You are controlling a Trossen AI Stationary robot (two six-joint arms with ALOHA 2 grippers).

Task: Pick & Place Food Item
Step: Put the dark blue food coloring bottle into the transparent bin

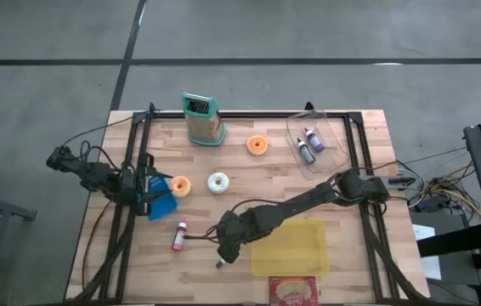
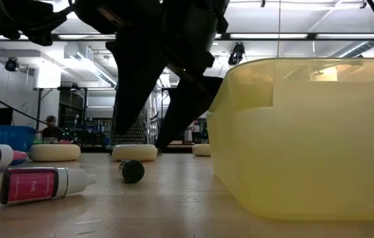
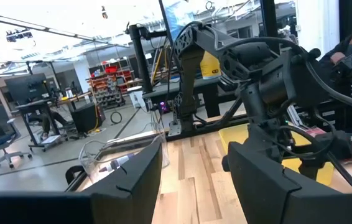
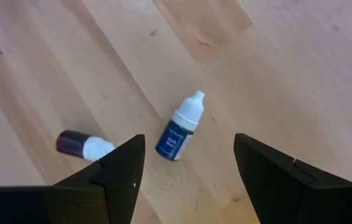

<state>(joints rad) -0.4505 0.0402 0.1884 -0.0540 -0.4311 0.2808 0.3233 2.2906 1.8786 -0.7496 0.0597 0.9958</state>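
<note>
Three donuts point(image 1: 180, 185) point(image 1: 217, 182) point(image 1: 257, 145). Five dropper bottles: two in clear tub point(image 1: 306, 150) point(image 1: 314, 139), three on table point(image 1: 178, 235) point(image 4: 179, 129). One grater point(image 1: 202, 120). One yellow tray point(image 1: 290, 247).

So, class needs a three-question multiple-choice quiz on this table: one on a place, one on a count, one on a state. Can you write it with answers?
1. Where are the two purple bottles?
A. on the yellow tray
B. in the clear container
C. beside the grater

2. How many ring doughnuts lie on the table?
A. one
B. three
C. five

3. How is the right gripper?
A. shut on a doughnut
B. shut on the red bottle
C. open above the blue dropper bottle

Answers:
1 B: the high view shows both inside the clear container at the table's far side.
2 B: two orange and one white show from above.
3 C: the right wrist view shows the fingers apart, with the blue dropper bottle lying on the wood between them.
</note>
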